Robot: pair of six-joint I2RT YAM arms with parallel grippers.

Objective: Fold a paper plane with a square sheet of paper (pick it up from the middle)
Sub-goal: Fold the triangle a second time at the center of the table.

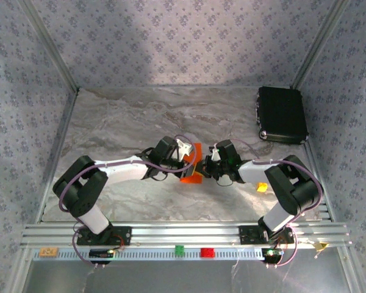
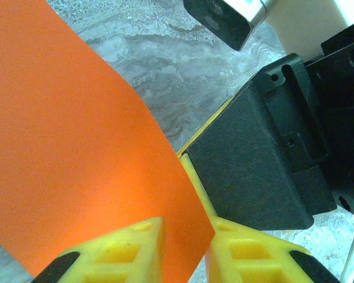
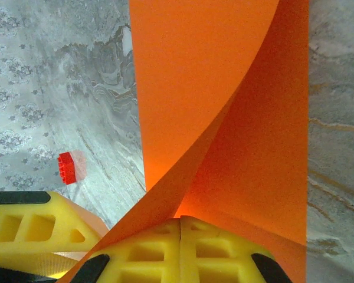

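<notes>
Right gripper (image 3: 181,233) pinched the paper (image 3: 224,88)
Your left gripper (image 2: 186,259), at its 9 o'clock, stood parted — that one-sided hold could let it crease crooked.

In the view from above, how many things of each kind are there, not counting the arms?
orange paper sheet: 1
black box: 1
small blocks: 4 (yellow block, tan block, green block, red block)
total: 6
</notes>
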